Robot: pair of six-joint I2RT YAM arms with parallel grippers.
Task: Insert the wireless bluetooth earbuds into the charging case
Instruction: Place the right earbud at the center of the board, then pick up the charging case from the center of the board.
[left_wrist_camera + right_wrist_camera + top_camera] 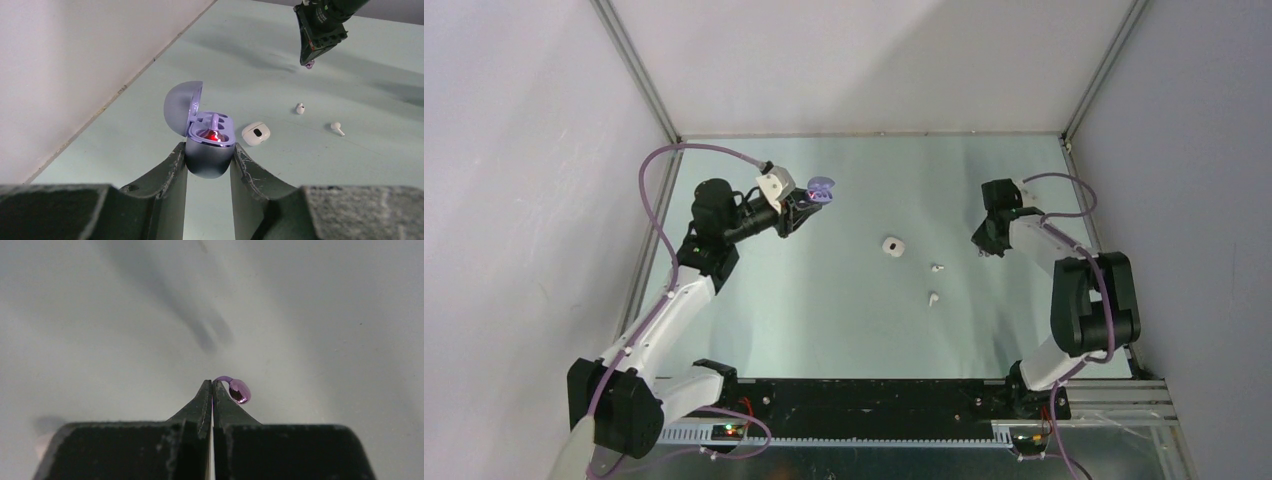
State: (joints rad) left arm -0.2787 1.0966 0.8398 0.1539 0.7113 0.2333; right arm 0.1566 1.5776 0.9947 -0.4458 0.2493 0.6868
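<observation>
**Earbud pinched by its stem, case held open**

Right claw [212, 385] is closed to a hairline. It nips the thin stem of one purple earbud [239, 391], and the glossy bulb sticks out to one side of the tips, in the air above the table [824, 330].

Left claw [209, 155] is nearly closed around the lower body of the purple case [182, 107]. It holds the case off the table with the lid tipped back and the wells facing up.

Handling, as we judge it:
- The bud is very light, hard and slick, and held off-centre it could pivot or squirt out. The stem is the only narrow part to hold.
- It wants a slow descent and a release only once the bulb sits in its well.
- The case is rounded and smooth, so a grip across its belly below the hinge suits it.

View differences:
- The left wrist view best shows the inside of the case. A red light [213, 135] glows there, and a purple shape sits in one well, possibly the other bud.
- That view also shows the bud hanging from the far claw.
- The right wrist view shows the pinch itself but no case.
- The overhead view gives the layout. The claws are well apart, with the white case [893, 246] and two white earbuds [937, 268] lying between them.
</observation>
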